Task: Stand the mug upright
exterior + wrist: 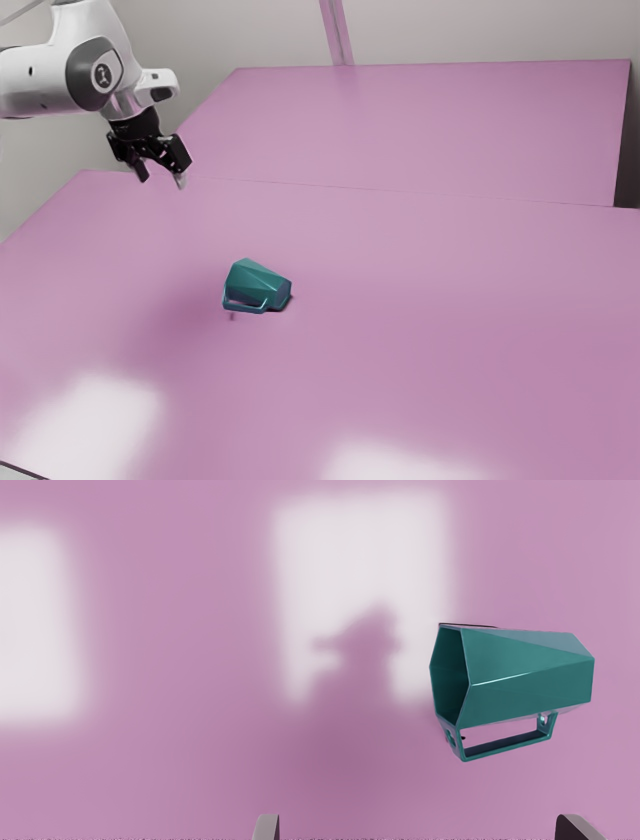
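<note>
One teal mug (262,284) on its side, pink table (450,310) beneath, black hand (162,180) spread

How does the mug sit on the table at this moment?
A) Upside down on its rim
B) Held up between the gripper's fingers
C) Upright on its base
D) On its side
D: the mug lies on its side on the pink table, its open mouth facing sideways, with the open gripper apart from it.
</note>
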You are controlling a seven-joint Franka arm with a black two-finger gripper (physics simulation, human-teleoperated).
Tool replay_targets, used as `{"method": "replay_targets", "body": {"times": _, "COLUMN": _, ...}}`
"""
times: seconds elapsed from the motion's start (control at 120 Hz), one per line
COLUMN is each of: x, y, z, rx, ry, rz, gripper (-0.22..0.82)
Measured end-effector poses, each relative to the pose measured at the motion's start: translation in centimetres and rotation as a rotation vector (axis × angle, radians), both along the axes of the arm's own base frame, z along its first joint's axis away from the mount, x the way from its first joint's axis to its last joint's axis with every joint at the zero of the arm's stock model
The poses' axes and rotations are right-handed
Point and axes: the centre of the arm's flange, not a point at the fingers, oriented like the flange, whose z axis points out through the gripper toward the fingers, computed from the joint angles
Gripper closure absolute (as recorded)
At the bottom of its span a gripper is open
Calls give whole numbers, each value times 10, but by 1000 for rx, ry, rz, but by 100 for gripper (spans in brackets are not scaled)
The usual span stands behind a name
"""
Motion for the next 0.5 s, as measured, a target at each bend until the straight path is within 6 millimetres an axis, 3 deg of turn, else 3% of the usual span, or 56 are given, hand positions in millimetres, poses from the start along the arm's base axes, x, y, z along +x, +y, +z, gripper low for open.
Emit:
{"method": "replay_targets", "body": {"times": 0.2, "x": -1, "y": 5, "z": -13, "rx": -63, "ry": 12, "rz": 22, "gripper": 0}}
{"method": "replay_targets", "body": {"times": 0.3, "x": -3, "y": 16, "z": -34, "rx": -145, "ry": 26, "rz": 58, "gripper": 0}}
{"method": "replay_targets", "body": {"times": 0.5, "x": 1, "y": 8, "z": -92, "rx": -293, "ry": 80, "rz": 75, "gripper": 0}}
